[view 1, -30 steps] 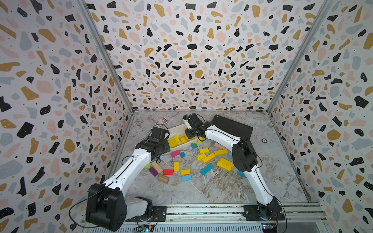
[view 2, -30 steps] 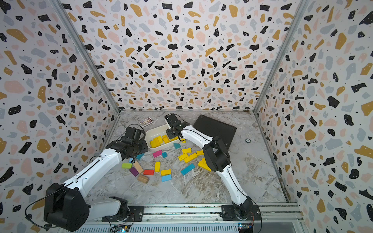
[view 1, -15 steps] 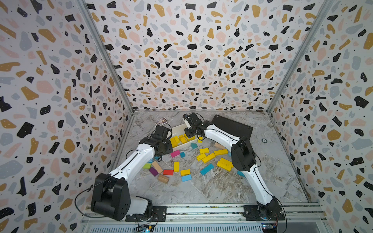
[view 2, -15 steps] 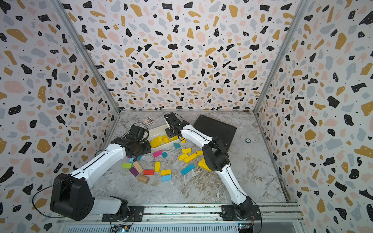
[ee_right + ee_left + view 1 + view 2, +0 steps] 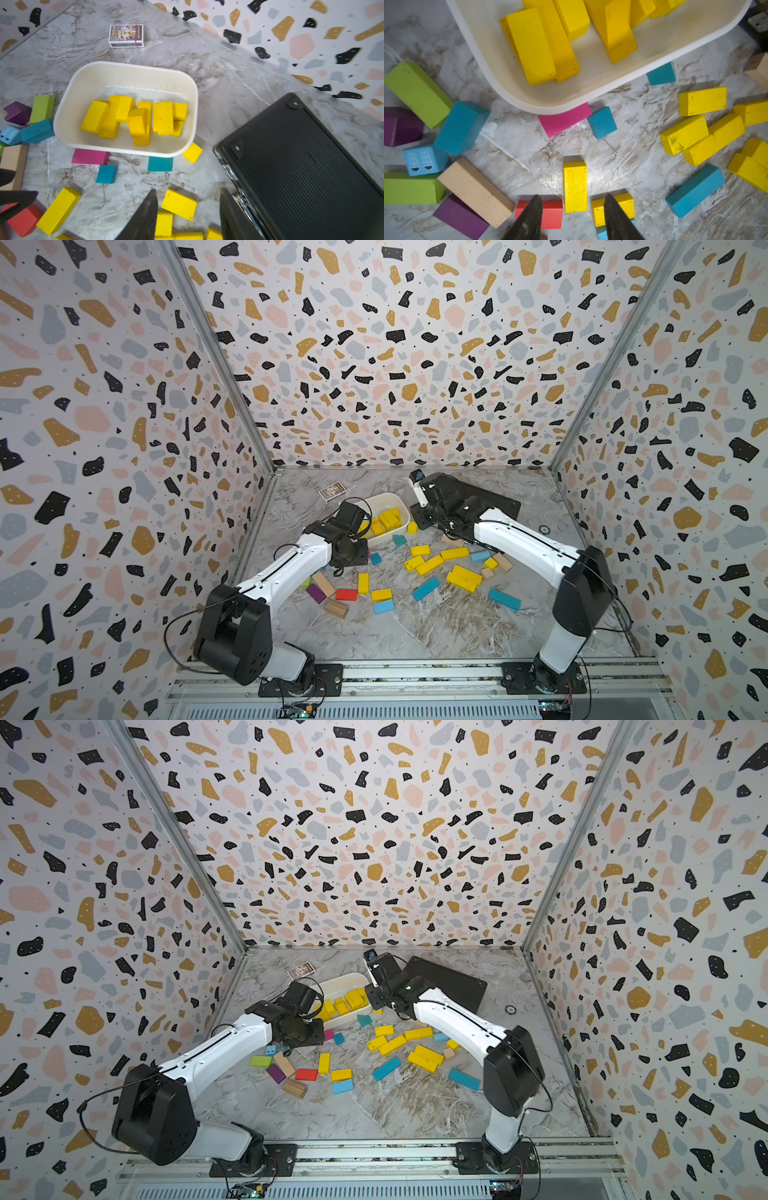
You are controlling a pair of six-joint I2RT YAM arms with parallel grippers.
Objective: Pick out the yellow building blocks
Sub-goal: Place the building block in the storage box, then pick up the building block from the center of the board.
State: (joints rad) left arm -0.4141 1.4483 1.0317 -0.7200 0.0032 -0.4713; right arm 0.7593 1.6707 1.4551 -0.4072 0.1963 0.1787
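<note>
Centre frame in both top views, a white tub [image 5: 384,498] sits on a marbled table [image 5: 436,626] inside a speckled-walled booth. A pile of yellow blocks [image 5: 390,517] fills the lower right part of the tub. More yellow blocks lie loose on the table to the lower right of the tub, mixed with blue blocks [image 5: 426,588] and tan blocks [image 5: 502,562]. Lower left of the tub are a red block [image 5: 346,594], a purple block [image 5: 316,593] and a green block [image 5: 261,1060]. A black case [image 5: 496,501] lies right of the tub, and a small card box [image 5: 332,491] lies to its upper left.

Two white arms reach in from the bottom edge. The left arm's wrist is at the tub's lower left corner. The right arm's wrist is at the tub's right edge, beside the case.

In the left wrist view, the left gripper [image 5: 572,196] has its jaws moderately apart and holds nothing. A yellow bar [image 5: 575,187] lies flat on the table in line with the gap, touching neither finger. Whether the tips are down at its level cannot be told. One finger covers part of the red block, the other part of a short yellow block.

In the right wrist view, the right gripper [image 5: 189,190] also has its jaws parted and empty. A yellow slab [image 5: 179,204] shows in the gap, on the table beyond the tips. The tub lies well past it, with a yellow cube [image 5: 192,152] tucked against its outer rim.
</note>
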